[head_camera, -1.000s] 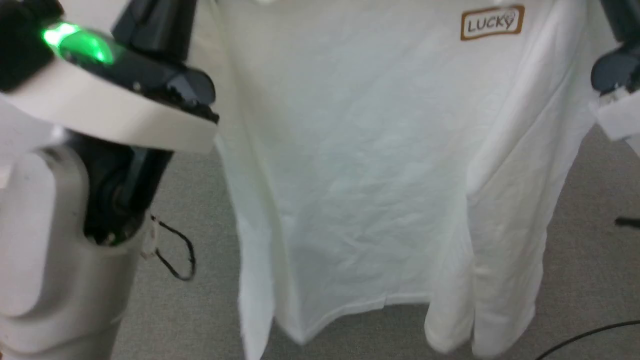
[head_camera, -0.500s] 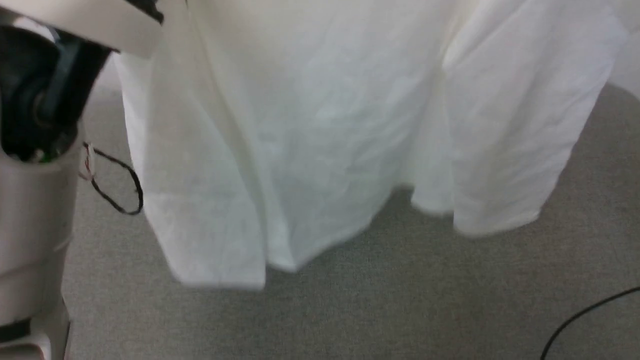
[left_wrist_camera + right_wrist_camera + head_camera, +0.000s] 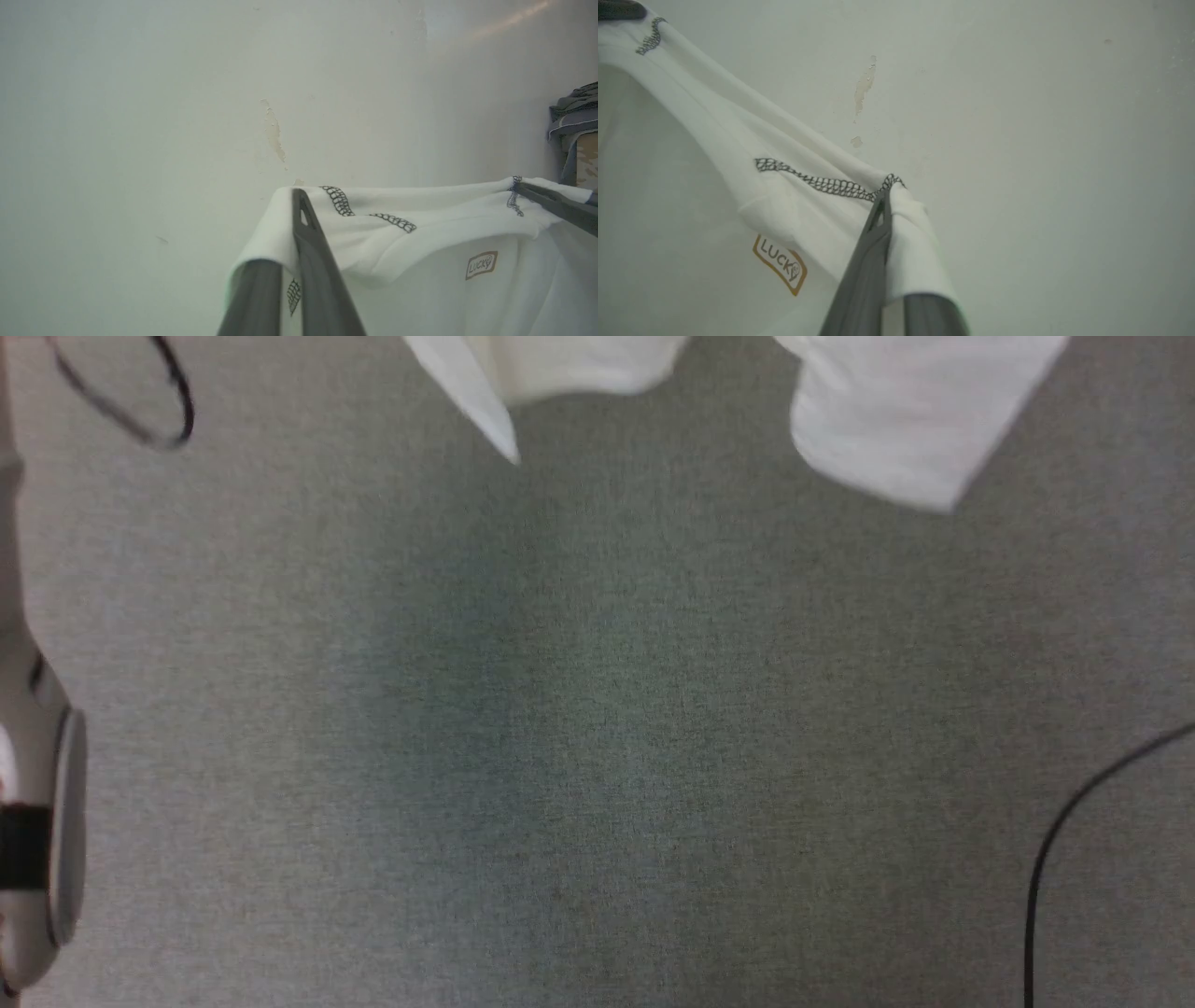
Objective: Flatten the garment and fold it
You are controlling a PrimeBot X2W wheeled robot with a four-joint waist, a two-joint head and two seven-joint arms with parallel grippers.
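L claw (image 3: pixel 299 210) & R claw (image 3: pixel 882 210), lower ctr of their wrist views, each clamped tight on the white garment (image 3: pixel 420 242) at a stitched shoulder seam; its hem hangs at head view's top edge, over grey floor (image 3: pixel 597 709)

Grey carpet (image 3: pixel 597 756), black cable (image 3: pixel 1031 915) at right, pale wall (image 3: pixel 140 116) with a peeled patch (image 3: pixel 275 135).

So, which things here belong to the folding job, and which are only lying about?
Job: garment; left end effector and right end effector, both shut on it.
Lying about: black cable on the floor; grey cloth pile.
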